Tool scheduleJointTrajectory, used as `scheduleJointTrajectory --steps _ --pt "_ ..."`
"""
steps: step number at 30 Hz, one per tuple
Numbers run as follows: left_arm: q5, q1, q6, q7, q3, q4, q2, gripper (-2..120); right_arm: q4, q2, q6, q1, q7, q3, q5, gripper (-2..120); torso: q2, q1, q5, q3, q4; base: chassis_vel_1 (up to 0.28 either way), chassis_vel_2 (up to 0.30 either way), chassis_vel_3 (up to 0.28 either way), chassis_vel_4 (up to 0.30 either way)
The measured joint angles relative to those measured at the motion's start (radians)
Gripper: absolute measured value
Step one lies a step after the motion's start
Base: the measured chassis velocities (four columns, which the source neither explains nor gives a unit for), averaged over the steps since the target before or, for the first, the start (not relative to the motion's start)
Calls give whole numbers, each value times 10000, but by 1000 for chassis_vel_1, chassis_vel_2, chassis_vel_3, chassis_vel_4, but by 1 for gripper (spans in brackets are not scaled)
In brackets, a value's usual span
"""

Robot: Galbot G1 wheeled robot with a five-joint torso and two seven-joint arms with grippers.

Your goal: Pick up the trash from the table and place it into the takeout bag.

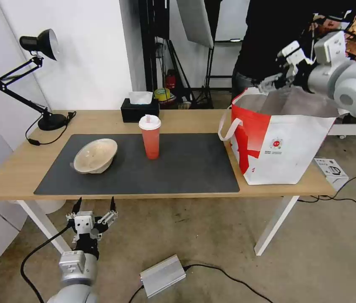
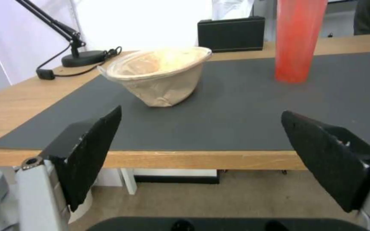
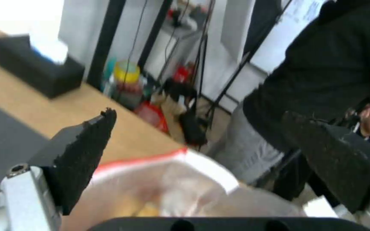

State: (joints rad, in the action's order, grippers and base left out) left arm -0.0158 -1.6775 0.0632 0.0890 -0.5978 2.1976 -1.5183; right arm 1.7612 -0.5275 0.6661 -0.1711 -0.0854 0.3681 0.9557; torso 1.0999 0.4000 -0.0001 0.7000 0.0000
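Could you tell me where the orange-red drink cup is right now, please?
In the head view the orange-red drink cup stands upright near the middle of the dark grey mat, between the beige bowl on its left and the takeout bag on its right.

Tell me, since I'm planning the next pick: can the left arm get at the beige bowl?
Probably yes. The left claw is open below the table edge, facing the tilted beige bowl; nothing lies between them on the grey mat.

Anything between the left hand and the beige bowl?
Nothing; the left wrist view shows bare grey mat and table edge between left hand and beige bowl.
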Motion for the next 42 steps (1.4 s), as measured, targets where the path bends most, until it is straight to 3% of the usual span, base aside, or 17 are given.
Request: scheduleJointTrajectory --steps 7,15,20,28,33,36,42 --pt "1 -4 8 1 -21 11 18 100 505 -248 -421 -132 -729 -333 1046 100 1 0 0 0 0 0 0 0 0" --pt "1 -23 11 2 -15 24 28 100 2643 -203 -452 553 -1693 -1036 3095 100 1 0 -3 -1 2 0 0 0 0" --pt "-8 -35 11 0 -11 36 24 100 3928 65 -563 1714 -2010 -1490 3339 100 1 -1 -1 -1 0 0 0 0 0" --pt "-39 -31 10 -5 -7 0 -16 100 5107 749 -1086 3459 -2285 -2015 2897 100 1 -1 2 -1 -1 0 0 0 0" --pt "-79 -18 -15 -6 11 -86 -49 100 5839 1212 -1592 5767 -2244 -3323 1834 100 1 -1 1 -2 -1 0 0 0 0" --pt "-91 -22 -31 -9 7 -114 -48 100 6096 1172 -1873 7444 -2229 -4439 1054 100 1 -1 0 -1 0 0 0 0 0" --pt "-112 -52 -47 -8 -4 -132 -52 100 6334 709 -2379 9956 -2369 -5569 -593 100 1 -1 2 -2 0 0 0 0 0"
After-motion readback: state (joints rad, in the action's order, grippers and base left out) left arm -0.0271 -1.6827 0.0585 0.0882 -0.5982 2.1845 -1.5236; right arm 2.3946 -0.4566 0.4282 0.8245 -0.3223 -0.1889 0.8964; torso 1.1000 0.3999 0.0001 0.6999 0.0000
